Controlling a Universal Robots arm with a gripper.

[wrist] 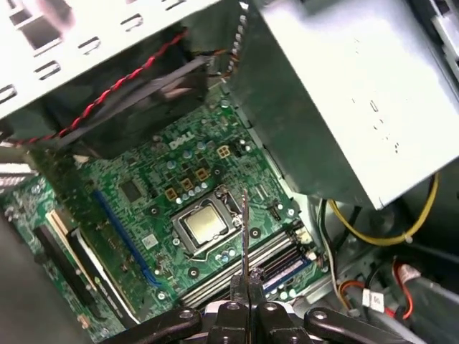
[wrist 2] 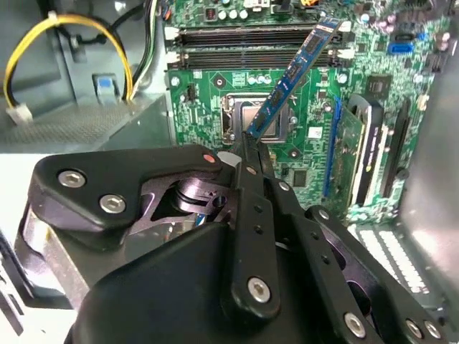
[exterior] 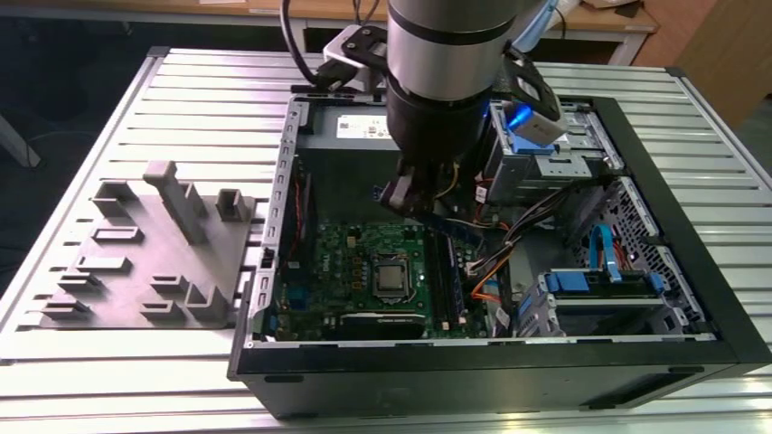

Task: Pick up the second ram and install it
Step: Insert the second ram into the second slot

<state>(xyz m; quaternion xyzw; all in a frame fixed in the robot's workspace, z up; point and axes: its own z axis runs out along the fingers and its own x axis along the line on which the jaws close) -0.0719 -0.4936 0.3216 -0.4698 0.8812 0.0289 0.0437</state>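
Blue-green second ram (wrist 2: 294, 75) is sitting in tool (wrist 2: 251, 152), tips pinching it partway along; long axis is pointing away from tool toward green motherboard (wrist 2: 208, 107), far end hanging near black memory slots (wrist 2: 244, 43), stick not lying along them, not yet seated

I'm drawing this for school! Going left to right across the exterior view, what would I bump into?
Grey plastic rack → green motherboard → blue drive clips → black case wall.

Second ram (wrist 2: 294, 77) blue; motherboard (wrist 2: 201, 118) green; cables (wrist 2: 68, 19) yellow
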